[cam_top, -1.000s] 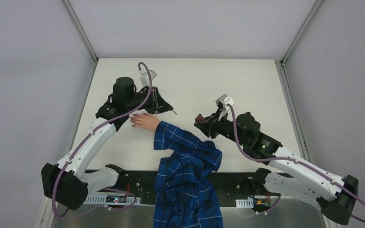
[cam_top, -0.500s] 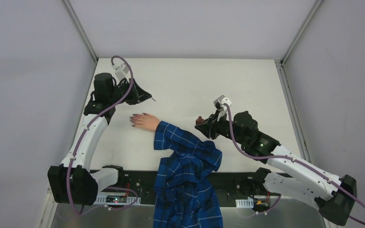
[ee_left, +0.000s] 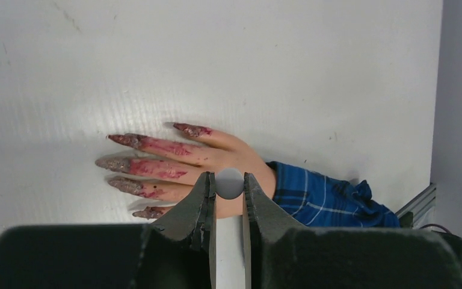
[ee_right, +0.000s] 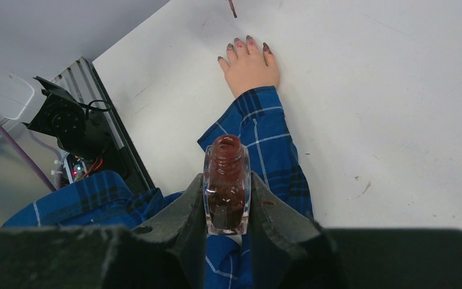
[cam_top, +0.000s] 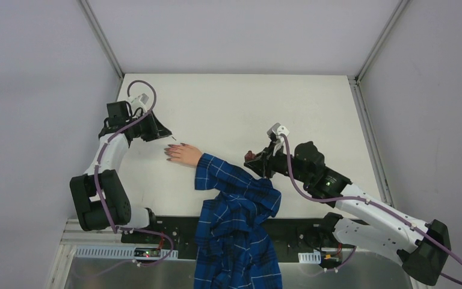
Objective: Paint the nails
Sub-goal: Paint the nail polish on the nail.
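Note:
A pale hand (cam_top: 186,155) lies flat on the white table, fingers pointing left, in a blue plaid sleeve (cam_top: 236,183). Its nails (ee_left: 126,140) are long and smeared with dark red polish, which also stains the fingers; the nails (ee_right: 243,43) also show in the right wrist view. My left gripper (cam_top: 159,131) hovers just past the fingertips, shut on the round white brush cap (ee_left: 229,184). The red brush tip (ee_right: 231,7) points toward the hand. My right gripper (ee_right: 227,183) is shut on the open polish bottle (ee_right: 226,153), held upright above the sleeve (ee_right: 258,129).
The plaid cloth (cam_top: 234,247) trails over the table's near edge onto the black base rail (cam_top: 168,232). Grey enclosure walls meet the table's left edge (cam_top: 105,144) and right edge (cam_top: 370,138). A small mark (ee_right: 364,189) sits on the table beyond the sleeve.
My left arm has swung left and folded back, carrying the brush from beyond the wrist to just past the fingertips. My right gripper has barely moved with the bottle.

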Available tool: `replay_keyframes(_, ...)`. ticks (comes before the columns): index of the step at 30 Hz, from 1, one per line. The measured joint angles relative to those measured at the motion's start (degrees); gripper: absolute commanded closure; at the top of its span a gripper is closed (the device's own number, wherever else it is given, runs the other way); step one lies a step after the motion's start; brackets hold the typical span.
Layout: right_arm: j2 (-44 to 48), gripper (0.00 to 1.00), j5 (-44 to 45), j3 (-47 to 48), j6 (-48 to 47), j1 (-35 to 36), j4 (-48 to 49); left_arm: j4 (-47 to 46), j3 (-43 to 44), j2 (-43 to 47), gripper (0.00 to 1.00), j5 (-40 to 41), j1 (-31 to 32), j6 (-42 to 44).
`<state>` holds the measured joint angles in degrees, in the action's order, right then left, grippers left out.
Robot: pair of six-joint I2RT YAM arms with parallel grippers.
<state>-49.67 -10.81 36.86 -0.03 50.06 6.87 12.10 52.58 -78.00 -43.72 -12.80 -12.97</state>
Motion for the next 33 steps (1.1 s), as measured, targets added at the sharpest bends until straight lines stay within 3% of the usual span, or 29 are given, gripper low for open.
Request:
replay_keyframes(9,1.7,1.0,-1.9,-2.8,0.7,-0.7,1.7,4.6,0.3,-6.1,1.0,4.7,-0.4,4.9)
replay_keyframes(33,2.6,1.0,-3.7,-4.0,1.6,-1.0,4.1,5.9,2.2,-8.5,1.0,14.4,-2.7,5.7)
